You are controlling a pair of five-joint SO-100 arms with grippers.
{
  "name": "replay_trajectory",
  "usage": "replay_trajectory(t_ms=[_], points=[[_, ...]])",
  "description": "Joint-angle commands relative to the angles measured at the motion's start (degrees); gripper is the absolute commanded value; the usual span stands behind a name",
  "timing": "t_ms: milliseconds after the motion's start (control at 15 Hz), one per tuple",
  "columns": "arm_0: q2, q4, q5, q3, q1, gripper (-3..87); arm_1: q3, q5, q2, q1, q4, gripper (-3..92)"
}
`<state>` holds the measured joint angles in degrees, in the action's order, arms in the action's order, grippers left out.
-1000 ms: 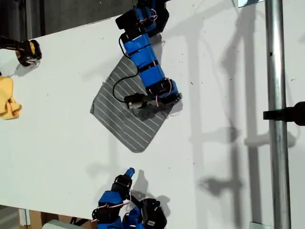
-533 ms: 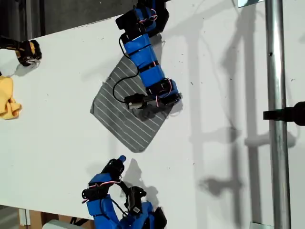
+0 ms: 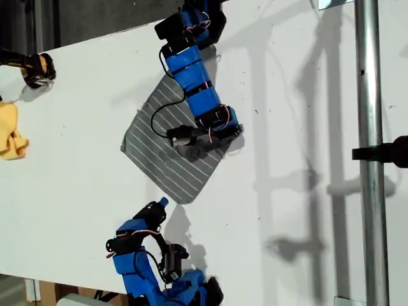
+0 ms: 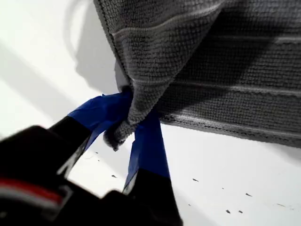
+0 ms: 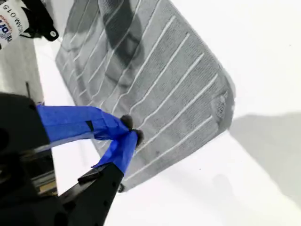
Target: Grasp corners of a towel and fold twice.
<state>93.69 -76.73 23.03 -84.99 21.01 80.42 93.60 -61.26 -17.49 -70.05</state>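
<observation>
A white desk (image 3: 306, 115) fills the exterior view, with a metal pole (image 3: 371, 159) standing along that view's right side and a dark gap beyond the desk's far edge. The grey striped towel (image 3: 169, 150) lies near the middle of the desk, turned like a diamond.

Compared with a second ago, the arm nearest the towel's lower corner in the exterior view has swung out and reached forward; its tip, then well short of the cloth, now sits just beside that corner. This is my second gripper (image 3: 159, 204). In its wrist view its blue-taped fingers (image 5: 75, 123) are pressed together over the towel's edge, and I cannot tell whether any cloth is caught between them.

The other arm has hardly moved across the three moments. My first gripper (image 3: 203, 141) rests on the towel's right corner as the exterior view shows it. Its wrist view shows the blue fingers (image 4: 149, 146) pinching a bunched fold of the towel's edge, lifted off the desk.

Well away from the towel, toward the exterior view's left, lie a small yellow cloth (image 3: 11, 137) and a yellow-and-black tool (image 3: 35, 69).

In the second wrist view, a white label (image 5: 8, 23) beyond the towel's far side carries partial lettering, roughly "CAM-015".
</observation>
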Motion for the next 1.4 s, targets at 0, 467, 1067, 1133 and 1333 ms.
replay_trajectory(t_ms=[0, 467, 1067, 1133, 1333], points=[[0.4, -2.0, -1.1, 2.6, -1.0, 20.3, -1.5, -0.4, -1.5, 0.2, -0.5, -0.2], [1.0, -3.5, -3.9, 1.1, -1.3, 34.4, -1.5, -0.1, -1.7, -0.4, -0.5, -0.2], [-11.0, 3.0, -3.2, -5.5, 1.1, 30.9, -1.5, 0.4, -1.8, -0.7, -0.6, -0.2], [-12.9, 3.4, -3.3, -4.7, 1.8, 30.2, -1.5, 0.5, -1.8, -0.7, -0.6, -0.2], [-20.4, 4.2, -3.9, -0.4, 3.9, 29.3, -1.6, 0.7, -1.8, -0.8, -0.7, -0.2]])
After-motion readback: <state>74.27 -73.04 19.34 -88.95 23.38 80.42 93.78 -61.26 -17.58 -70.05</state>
